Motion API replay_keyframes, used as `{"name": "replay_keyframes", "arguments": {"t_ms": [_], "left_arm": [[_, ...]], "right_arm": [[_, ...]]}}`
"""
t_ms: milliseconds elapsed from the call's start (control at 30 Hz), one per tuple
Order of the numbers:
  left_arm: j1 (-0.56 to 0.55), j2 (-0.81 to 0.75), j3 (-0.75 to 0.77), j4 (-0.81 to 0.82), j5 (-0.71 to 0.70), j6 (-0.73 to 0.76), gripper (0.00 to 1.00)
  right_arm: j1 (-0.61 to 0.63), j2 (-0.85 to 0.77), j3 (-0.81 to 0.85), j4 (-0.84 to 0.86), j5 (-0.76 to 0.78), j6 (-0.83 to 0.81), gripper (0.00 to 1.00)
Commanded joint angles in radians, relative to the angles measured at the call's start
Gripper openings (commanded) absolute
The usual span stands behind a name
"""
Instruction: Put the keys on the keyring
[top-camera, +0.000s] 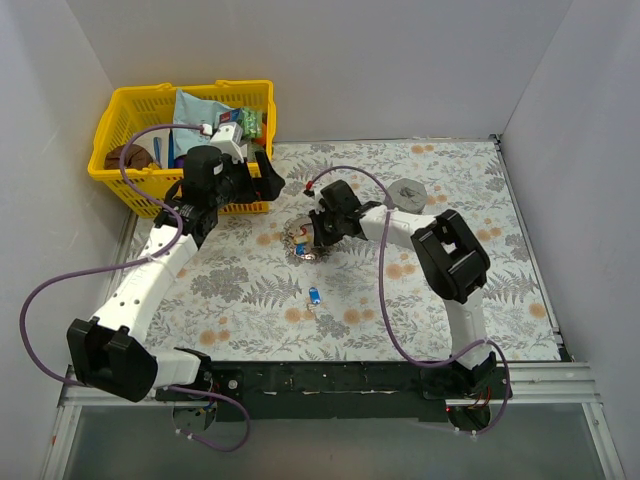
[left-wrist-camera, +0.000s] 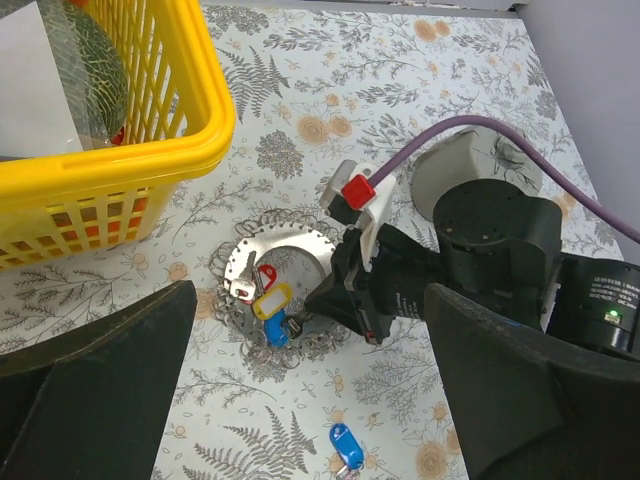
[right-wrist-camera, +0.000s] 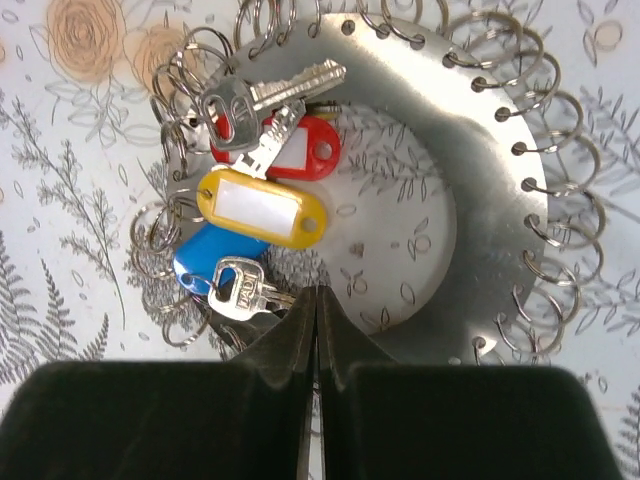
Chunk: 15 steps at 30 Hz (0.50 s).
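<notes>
The keyring (right-wrist-camera: 490, 200) lies flat on the flowered table (top-camera: 470, 300). It is a round silvery plate with a wide hole in the middle and many small wire loops hung around its rim.

A bunch of keys (right-wrist-camera: 262, 208) sits on its left side as the right wrist camera sees it, partly over the hole and partly over the rim loops. Within the bunch, a silver key (right-wrist-camera: 250, 95) lies at the far side of the keyring, with a red tag (right-wrist-camera: 305, 150) beneath it. A yellow tag (right-wrist-camera: 262, 208) comes next, then a blue tag (right-wrist-camera: 200, 265), with a second silver key (right-wrist-camera: 240, 290) closest to the camera. Which loops hold them cannot be made out.

The right gripper (right-wrist-camera: 315, 335) is at the near edge of the keyring, its fingers pressed together with no gap between them. Their tips overlap the plate's inner edge, but whether they pinch the metal cannot be told.

A loose key with a blue head (top-camera: 314, 294) lies on the table, apart from the keyring on the side toward the arm bases.

The left gripper (top-camera: 268, 182) hovers off the keyring's left side, near a yellow basket (top-camera: 190, 90) of assorted things that stands beyond the keyring to the left. Its fingers (left-wrist-camera: 100, 390) are spread wide and hold nothing.

A grey cylinder (top-camera: 408, 192) stands to the right of the keyring and beyond it, clear of the right arm.
</notes>
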Motion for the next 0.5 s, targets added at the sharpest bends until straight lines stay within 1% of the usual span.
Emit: {"name": "replay_keyframes", "arguments": {"t_ms": [0,33,167,333,467], "left_arm": [[0.005,0.0,-0.006,0.004,-0.014,-0.005,0.98],[0.005,0.012,-0.003,-0.007,-0.015,-0.01,0.98],[0.007,0.05,0.027,-0.037,-0.008,-0.019,0.98],[0.007,0.07,0.045,-0.042,-0.041,-0.074,0.98],[0.007,0.031,0.042,-0.065,-0.129,-0.123,0.98]], "right_arm": [[0.002,-0.057,-0.094,-0.062,0.011,0.01,0.06],[0.002,-0.083,-0.13,-0.059,0.008,0.01,0.06],[0.002,-0.126,-0.182,-0.042,0.003,0.016,0.06],[0.0,-0.183,-0.173,-0.033,0.026,0.044,0.1],[-0.001,-0.255,-0.145,-0.007,0.002,0.07,0.13]]}}
